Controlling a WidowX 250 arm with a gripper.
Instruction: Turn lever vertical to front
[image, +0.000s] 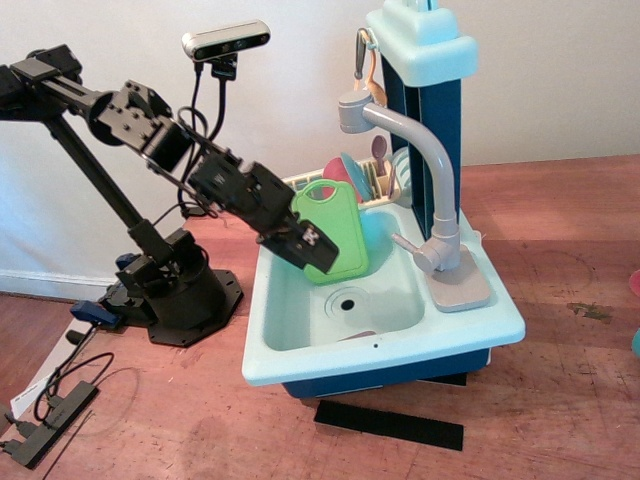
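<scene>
The lever (407, 246) is a short light-grey handle on the toy faucet's grey column (446, 240). It sticks out to the left over the sink basin, tilted slightly upward. My gripper (318, 250) hangs over the left side of the basin, in front of a green cutting board (348, 230). It is well to the left of the lever and not touching it. Its fingers look closed together and hold nothing.
The tall curved grey spout (420, 150) rises above the lever. The light-blue toy sink (400, 352) has a drain (348, 298) in its basin. A dish rack with plates and utensils (372, 175) stands behind. The arm's base (175, 290) sits left of the sink.
</scene>
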